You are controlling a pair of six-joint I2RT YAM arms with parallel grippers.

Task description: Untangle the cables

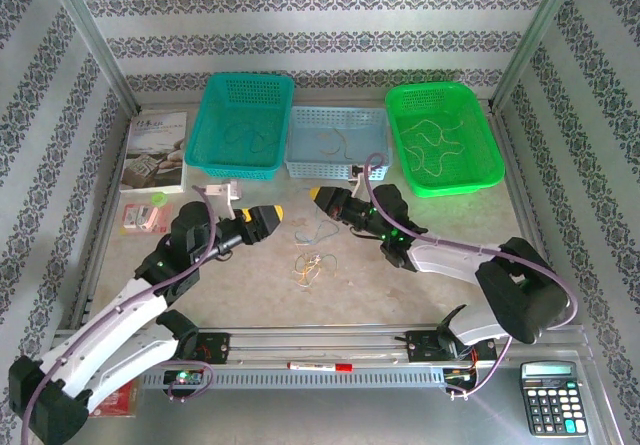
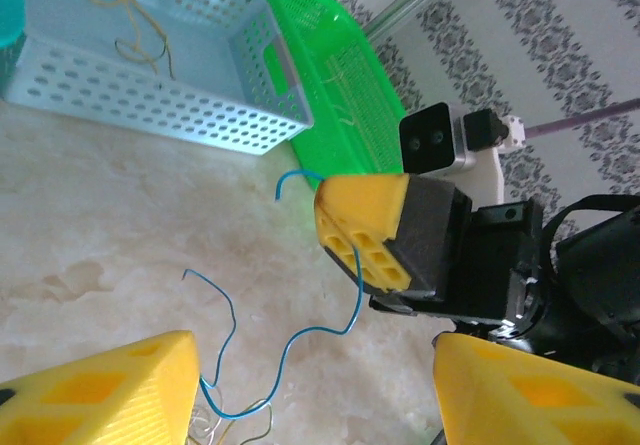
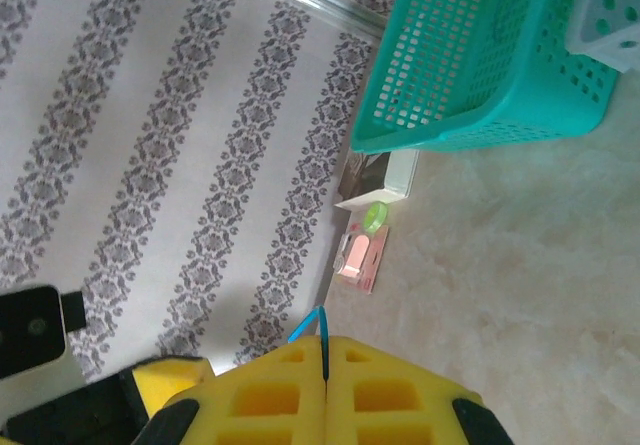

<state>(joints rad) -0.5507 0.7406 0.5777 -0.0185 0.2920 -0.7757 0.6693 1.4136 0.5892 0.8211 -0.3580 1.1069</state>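
A blue cable hangs in loops just above the table, and my right gripper is shut on its upper part, the short end sticking out past the fingertips. In the top view the right gripper is at table centre in front of the pale blue basket. My left gripper is open, its yellow fingers wide apart; the blue cable passes close by the left one. In the top view the left gripper faces the right one. A small tangle of whitish and yellowish cables lies below them.
Along the back stand a teal basket, a pale blue basket and a green basket, each with loose strands inside. A booklet and pink packet lie at left. A calculator sits at the near right corner.
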